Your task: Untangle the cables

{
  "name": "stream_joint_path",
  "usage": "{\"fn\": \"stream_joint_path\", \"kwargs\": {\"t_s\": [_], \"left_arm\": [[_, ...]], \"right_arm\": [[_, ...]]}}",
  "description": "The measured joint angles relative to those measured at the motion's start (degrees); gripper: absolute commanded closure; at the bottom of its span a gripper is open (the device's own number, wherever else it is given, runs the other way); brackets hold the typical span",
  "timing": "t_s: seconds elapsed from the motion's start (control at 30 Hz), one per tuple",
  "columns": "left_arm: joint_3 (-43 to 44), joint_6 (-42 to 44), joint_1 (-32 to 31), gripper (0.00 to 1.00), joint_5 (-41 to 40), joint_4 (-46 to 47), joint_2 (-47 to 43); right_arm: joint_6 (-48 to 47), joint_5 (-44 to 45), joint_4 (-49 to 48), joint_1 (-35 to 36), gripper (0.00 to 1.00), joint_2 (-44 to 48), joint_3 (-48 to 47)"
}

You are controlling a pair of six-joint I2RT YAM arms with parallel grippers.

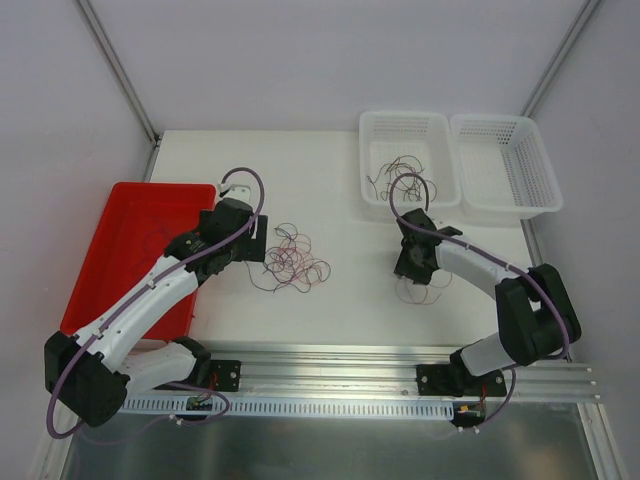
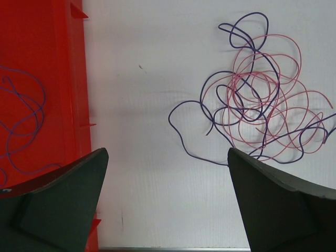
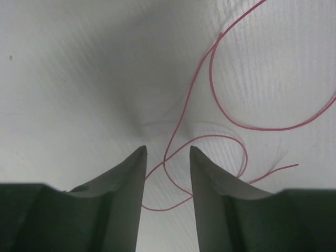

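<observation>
A tangle of thin purple and pink-red cables (image 1: 295,258) lies on the white table mid-left; in the left wrist view it (image 2: 262,110) sits ahead and to the right. My left gripper (image 1: 256,240) (image 2: 167,152) is wide open and empty, just left of the tangle. A loose pink-red cable (image 1: 425,292) (image 3: 273,129) lies on the table under my right gripper (image 1: 410,264) (image 3: 168,148). That gripper is low over the table, its jaws a little apart with one strand running between them. Dark cables (image 1: 402,175) lie in the left white basket (image 1: 372,130).
A second white basket (image 1: 540,150) stands at the back right. A red tray (image 1: 110,215) (image 2: 58,79) at the left holds a purple cable (image 2: 41,100). A metal rail (image 1: 330,352) runs along the near table edge.
</observation>
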State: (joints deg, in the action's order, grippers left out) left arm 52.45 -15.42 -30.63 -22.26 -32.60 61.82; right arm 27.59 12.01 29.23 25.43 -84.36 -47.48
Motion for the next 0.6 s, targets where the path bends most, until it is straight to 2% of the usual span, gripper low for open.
{"fn": "stream_joint_path", "kwargs": {"t_s": [0.03, 0.1, 0.13, 0.2, 0.4, 0.6], "left_arm": [[0.0, 0.0, 0.0, 0.01, 0.0, 0.1, 0.0], [0.0, 0.0, 0.0, 0.01, 0.0, 0.3, 0.0], [-0.1, 0.0, 0.0, 0.01, -0.1, 0.4, 0.0], [-0.3, 0.0, 0.0, 0.01, -0.3, 0.5, 0.0], [-0.6, 0.1, 0.0, 0.01, -0.6, 0.5, 0.0], [-0.7, 0.1, 0.0, 0.01, -0.8, 0.5, -0.1]], "right_arm": [[0.3, 0.2, -0.2, 0.2, 0.7, -0.7, -0.2], [0.7, 0.8, -0.3, 0.5, 0.81, -1.4, -0.2], [0.8, 1.1, -0.1, 0.6, 0.9, -1.4, -0.2], [1.0, 1.9, 0.3, 0.7, 0.97, -1.1, -0.4], [-1.4, 7.3, 7.9, 0.7, 0.99, 6.2, -6.0], [-8.3, 14.6, 14.7, -0.5, 0.99, 15.4, -22.7]]}}
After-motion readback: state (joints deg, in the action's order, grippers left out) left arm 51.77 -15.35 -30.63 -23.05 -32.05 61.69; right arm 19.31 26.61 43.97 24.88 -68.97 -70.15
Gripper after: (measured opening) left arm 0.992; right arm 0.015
